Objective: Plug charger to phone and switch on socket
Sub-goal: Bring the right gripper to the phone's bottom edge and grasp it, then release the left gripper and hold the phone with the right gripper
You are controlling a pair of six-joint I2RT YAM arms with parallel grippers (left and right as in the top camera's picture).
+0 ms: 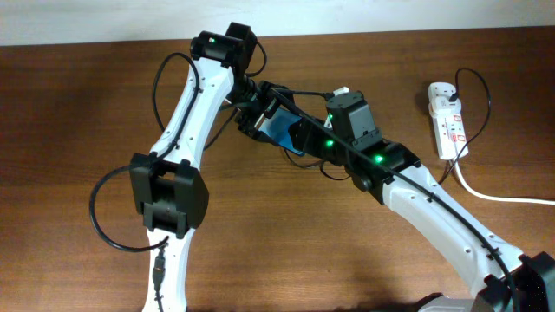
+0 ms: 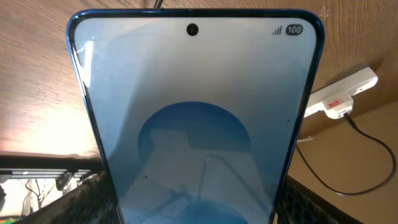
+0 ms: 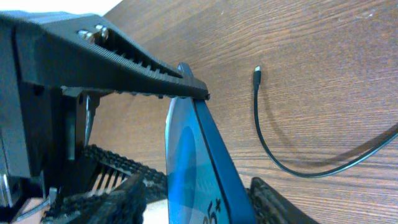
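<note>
The phone (image 1: pixel 279 132) is held up above the table between both arms, its blue-and-white screen filling the left wrist view (image 2: pixel 193 124). My left gripper (image 1: pixel 258 111) is shut on the phone's long edges (image 2: pixel 193 208). My right gripper (image 3: pixel 199 202) straddles the phone (image 3: pixel 205 155). Its right finger is against the phone's back, and a small gap shows on the screen side. The charger's plug tip (image 3: pixel 257 70) lies free on the table, its thin black cable (image 3: pixel 273 155) curving away. The white socket (image 1: pixel 448 120) lies at the far right and also shows in the left wrist view (image 2: pixel 348 93).
The socket's thick white cord (image 1: pixel 494 195) runs off the right edge. The charger's thin cable (image 1: pixel 487 104) loops beside the socket and passes under the right arm. The left arm's black cable (image 1: pixel 108 225) loops at the left.
</note>
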